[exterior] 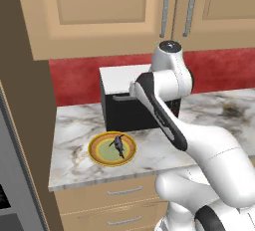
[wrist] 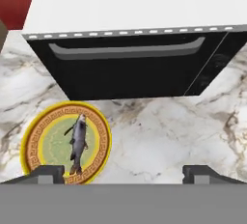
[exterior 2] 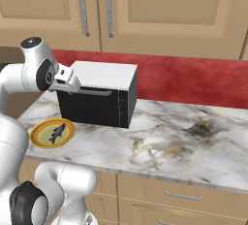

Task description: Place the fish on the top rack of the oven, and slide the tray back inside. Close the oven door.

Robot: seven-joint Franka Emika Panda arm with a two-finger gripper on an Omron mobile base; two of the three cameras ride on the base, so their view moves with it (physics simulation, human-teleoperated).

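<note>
Fish: we are counting one fish point(wrist: 78, 143), small and dark grey, lying on the plate's green centre; it is also showing in the left base view point(exterior: 119, 145) and the right base view point(exterior 2: 57, 132).
Plate: we are seeing one round yellow plate point(wrist: 36, 136), sitting on the counter in front of the black box, toward the counter's left end.
Gripper: our one gripper point(wrist: 123, 174) is hovering above the counter, its two fingertips point(wrist: 48, 174) standing wide apart and gripping nothing; one tip is sitting over the plate's near edge.
Box: we are seeing one black box point(exterior 2: 95, 106) with a white top and one grey bar handle, its door shut, standing against the red wall.
Counter: one marbled counter point(exterior 2: 184, 146) is carrying the plate and the box.
Cupboards: above, we are counting two long silver handles point(exterior 2: 83, 7); below the counter, two drawer pulls point(exterior: 123, 191) are showing in the left base view.
</note>
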